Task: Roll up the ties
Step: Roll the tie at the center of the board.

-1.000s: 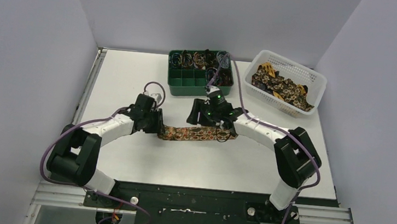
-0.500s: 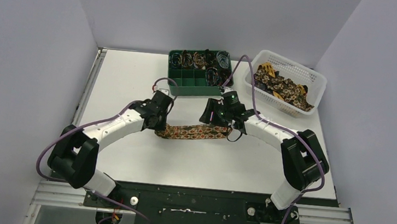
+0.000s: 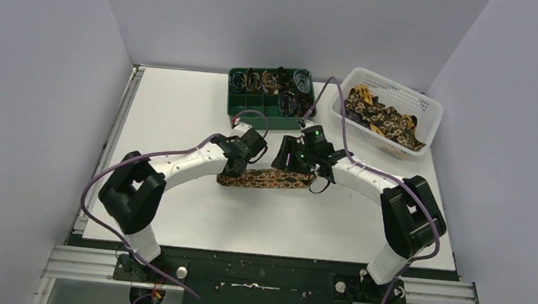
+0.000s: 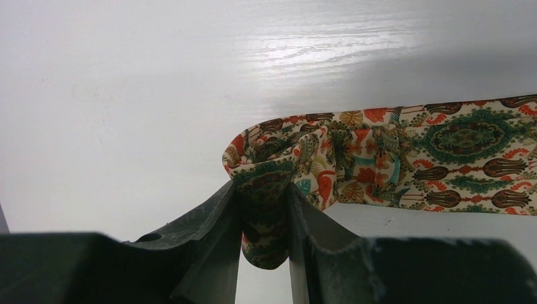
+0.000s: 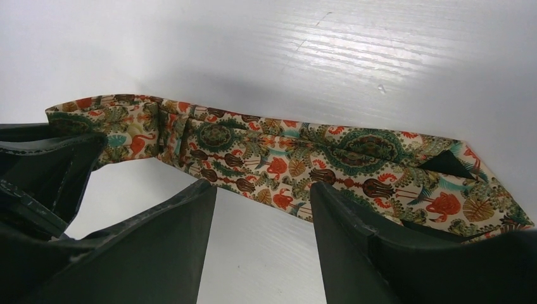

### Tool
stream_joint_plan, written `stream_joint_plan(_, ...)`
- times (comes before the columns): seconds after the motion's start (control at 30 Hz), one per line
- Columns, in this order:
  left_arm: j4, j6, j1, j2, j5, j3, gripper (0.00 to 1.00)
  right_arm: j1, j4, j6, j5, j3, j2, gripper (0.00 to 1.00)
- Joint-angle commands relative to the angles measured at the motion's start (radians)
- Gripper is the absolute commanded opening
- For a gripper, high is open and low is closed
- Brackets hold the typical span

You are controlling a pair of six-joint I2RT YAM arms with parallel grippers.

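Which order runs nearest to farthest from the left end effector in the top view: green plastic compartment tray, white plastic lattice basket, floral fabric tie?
1. The floral fabric tie, its end pinched in the left end effector.
2. The green plastic compartment tray, just behind.
3. The white plastic lattice basket, back right.

Cream, teal, orange floral tie [image 4: 443, 152]

The top camera overlooks the whole table [image 3: 173, 113]; both wrist cameras sit close above the same tie [image 4: 443, 152].
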Motion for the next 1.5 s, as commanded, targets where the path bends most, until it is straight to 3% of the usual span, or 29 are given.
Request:
stream_joint_plan(0.0, -0.067, -0.032, -0.036, 0.059, -0.095, 0.078, 0.28, -0.02, 0.038, -0.009, 0.009, -0.026, -0.059, 0.58)
stream_joint_plan(0.53, -0.142, -0.021, -0.146, 0.241, -0.135, 0.294, 0.3, -0.122, 0.119, 0.046, -0.047, -0.135, -0.081, 0.6)
stream_joint_plan(0.97, -0.226, 0.004, -0.199, 0.355, -0.179, 0.454, 0.31, -0.218, 0.298, 0.173, -0.211, -0.259, -0.011, 0.53)
stream_joint_plan(1.47, -0.273, 0.008, -0.254, 0.486, -0.155, 0.623, 0.36, -0.25, 0.354, 0.204, -0.232, -0.316, 0.003, 0.52)
